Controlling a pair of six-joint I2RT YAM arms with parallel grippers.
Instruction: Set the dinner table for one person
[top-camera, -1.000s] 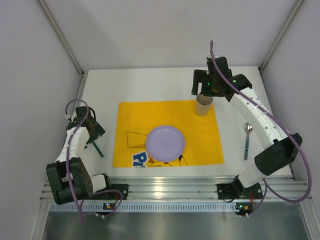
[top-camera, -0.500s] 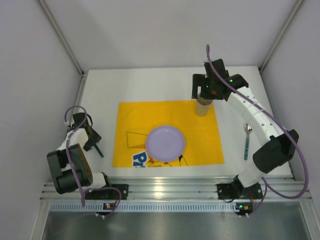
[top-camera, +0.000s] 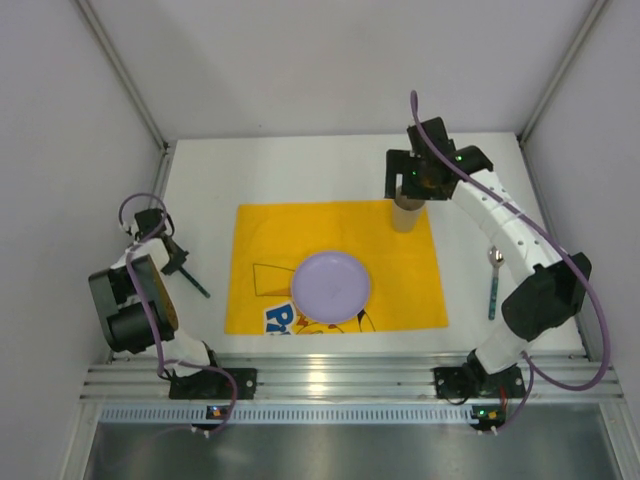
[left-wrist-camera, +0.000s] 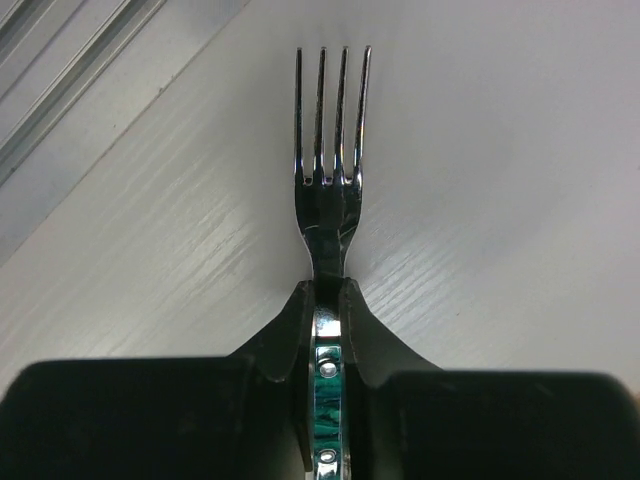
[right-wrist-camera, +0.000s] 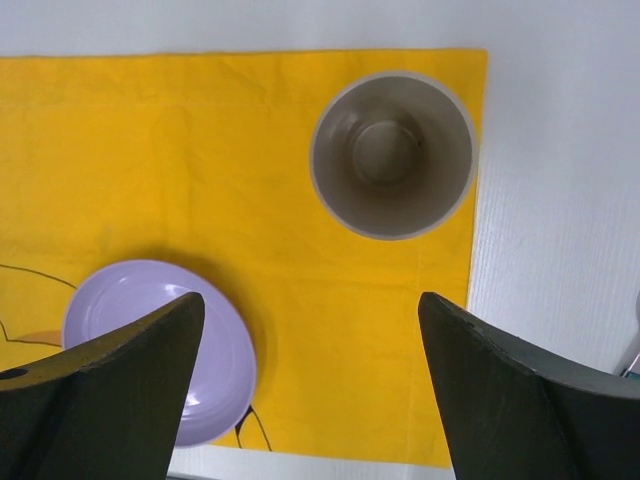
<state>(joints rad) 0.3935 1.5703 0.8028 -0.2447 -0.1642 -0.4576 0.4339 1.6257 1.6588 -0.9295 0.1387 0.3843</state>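
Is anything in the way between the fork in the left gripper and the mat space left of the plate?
Nothing visible. Only bare table and open yellow mat lie between the fork and the purple plate.

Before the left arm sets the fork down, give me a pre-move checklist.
1. fork clamped in left gripper: ok.
2. Tines off the dinner table: cannot tell.
3. Bare mat left of plate: ok.
4. right gripper open, off the cup: ok.
5. Cup upright on the mat's corner: ok.
6. spoon beside plate: not ok, it lies on the dinner table right of the mat.
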